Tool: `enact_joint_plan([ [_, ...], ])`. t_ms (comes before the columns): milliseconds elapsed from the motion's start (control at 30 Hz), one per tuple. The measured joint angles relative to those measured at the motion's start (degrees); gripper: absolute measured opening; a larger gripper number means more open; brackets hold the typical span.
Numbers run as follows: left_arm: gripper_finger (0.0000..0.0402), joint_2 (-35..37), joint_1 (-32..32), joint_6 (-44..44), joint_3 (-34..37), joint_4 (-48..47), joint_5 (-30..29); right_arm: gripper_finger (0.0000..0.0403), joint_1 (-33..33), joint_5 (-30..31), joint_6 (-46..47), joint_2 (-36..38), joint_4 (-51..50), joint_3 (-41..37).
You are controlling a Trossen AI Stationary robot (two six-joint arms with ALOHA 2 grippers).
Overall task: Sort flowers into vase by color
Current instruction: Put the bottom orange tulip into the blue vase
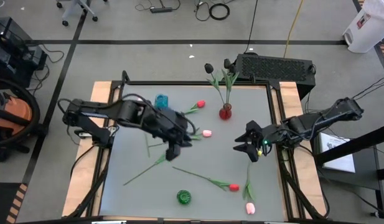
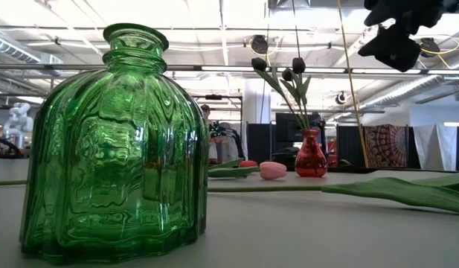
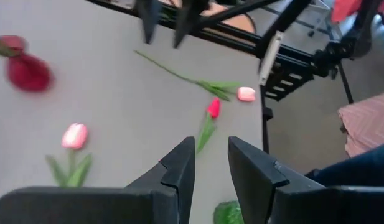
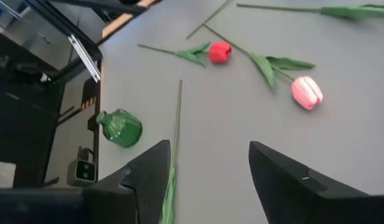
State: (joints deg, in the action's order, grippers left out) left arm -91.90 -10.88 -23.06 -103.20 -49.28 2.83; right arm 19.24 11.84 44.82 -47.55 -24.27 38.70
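Observation:
Three black flowers stand with their stems in the red vase at the far middle. A red flower and a pink one lie flat mid-table; another red and pink lie near the front right. My left gripper hangs open over the table's middle, nothing between its fingers. My right gripper hovers open at the right, above a green stem.
A green vase stands at the near edge and fills the low view's left. A blue vase stands at the far left. A loose green stem lies at the near left. The table's frame borders the right side.

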Motion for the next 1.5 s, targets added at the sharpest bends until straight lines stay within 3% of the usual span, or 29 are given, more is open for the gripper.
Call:
enact_joint_plan([
  [400,0.0102,-8.22,-8.47,18.28,0.0,15.32,-0.06,0.021,0.42,0.0,-0.02,0.02,-2.21,0.0],
  [933,0.0102,-21.83,-8.71,18.48,0.0,15.76,-1.55,0.021,0.42,0.02,-0.46,0.02,-2.19,0.0],
  [1500,0.0102,-30.81,-8.58,17.47,-0.02,15.51,-2.03,0.021,0.42,0.06,-0.52,0.0,-2.17,0.0],
])
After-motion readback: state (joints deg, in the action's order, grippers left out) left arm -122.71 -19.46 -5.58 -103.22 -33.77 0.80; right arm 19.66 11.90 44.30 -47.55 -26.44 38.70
